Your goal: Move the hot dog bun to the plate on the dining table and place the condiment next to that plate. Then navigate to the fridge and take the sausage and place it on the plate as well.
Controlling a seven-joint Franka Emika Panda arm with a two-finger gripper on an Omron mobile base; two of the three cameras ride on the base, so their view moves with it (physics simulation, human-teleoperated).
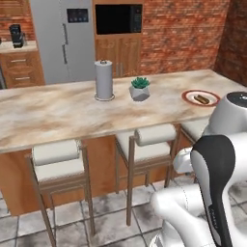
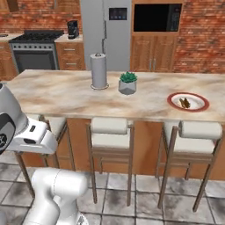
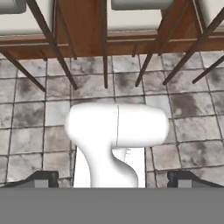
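Note:
The plate (image 1: 185,96) (image 2: 198,104), white with a red-brown rim, lies near the right end of the dining table (image 1: 53,113) (image 2: 57,90). A small brown hot dog bun (image 1: 201,100) (image 2: 184,103) rests on it. The grey fridge (image 1: 60,43) (image 2: 105,35) stands shut against the back wall. The condiment is out of view and the sausage is hidden. In the hand view my gripper (image 3: 113,180) points down at the tiled floor in front of the stools. It is open, its fingertips (image 3: 43,179) far apart, and holds nothing.
A paper towel roll (image 1: 103,79) (image 2: 99,70) and a small potted plant (image 1: 140,89) (image 2: 128,83) stand mid-table. Cushioned stools (image 1: 58,161) (image 2: 110,134) line the near side. A stove (image 2: 34,52) and a wooden counter with a coffee maker (image 1: 17,35) sit at back left.

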